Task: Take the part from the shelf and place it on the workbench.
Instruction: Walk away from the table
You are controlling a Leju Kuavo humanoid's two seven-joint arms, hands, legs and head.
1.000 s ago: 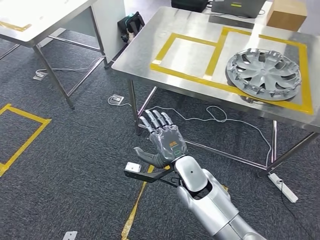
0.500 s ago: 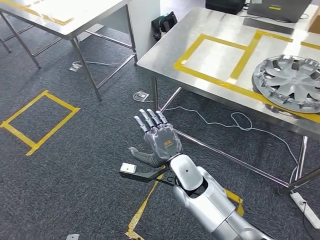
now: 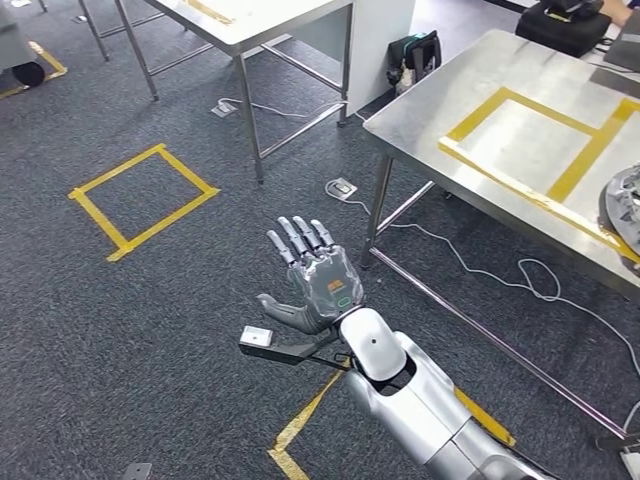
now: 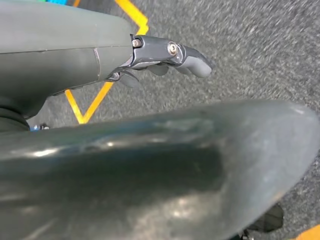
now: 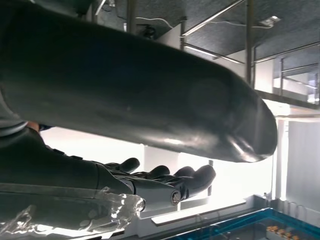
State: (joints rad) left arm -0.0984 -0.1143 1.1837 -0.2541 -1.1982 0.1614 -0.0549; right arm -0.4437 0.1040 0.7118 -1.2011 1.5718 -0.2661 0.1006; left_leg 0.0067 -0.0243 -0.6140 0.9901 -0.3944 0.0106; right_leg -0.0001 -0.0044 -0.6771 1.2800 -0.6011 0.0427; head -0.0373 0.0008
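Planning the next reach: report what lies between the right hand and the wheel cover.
In the head view: from the right hand, the workbench leg and a white cable, then the yellow-taped workbench top, up to the wheel cover.

Dark grey carpet [image 3: 151, 340] fills most of the frame before me. A square outlined in yellow tape [image 3: 143, 200] lies on it at the left. At the upper middle stands a metal table [image 3: 249, 20] with thin legs. Near it, a black bag [image 3: 413, 58] sits on the floor. A white cable [image 3: 483, 262] trails across the carpet at the right, past a small floor socket [image 3: 341, 187].
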